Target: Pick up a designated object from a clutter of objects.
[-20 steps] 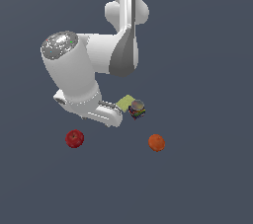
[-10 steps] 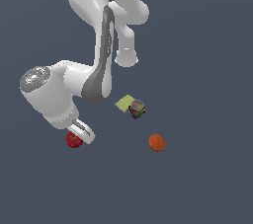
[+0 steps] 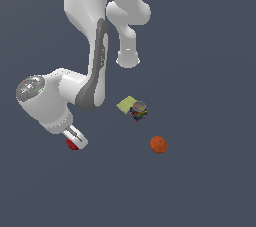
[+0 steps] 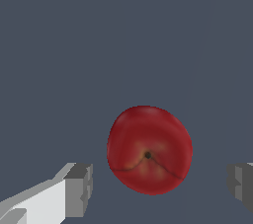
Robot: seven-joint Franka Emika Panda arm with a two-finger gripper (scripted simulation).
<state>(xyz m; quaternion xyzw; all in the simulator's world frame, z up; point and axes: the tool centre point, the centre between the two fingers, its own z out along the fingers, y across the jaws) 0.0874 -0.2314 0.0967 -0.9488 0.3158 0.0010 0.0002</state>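
Dark-red apple [image 4: 149, 150] between the wide-spread fingers [image 4: 79, 189] of the gripper [image 4: 160, 188], touched by neither. Mostly hidden behind the arm in the exterior view, probably resting on the floor, well apart from orange fruit [image 3: 158, 144], can [image 3: 139, 111] and yellow-green square [image 3: 126, 104].

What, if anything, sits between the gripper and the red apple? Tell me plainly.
Nothing visible does. In the wrist view the apple lies between the open gripper fingers with bare floor on both sides. The can, yellow-green square and orange fruit lie well off toward the exterior view's right.
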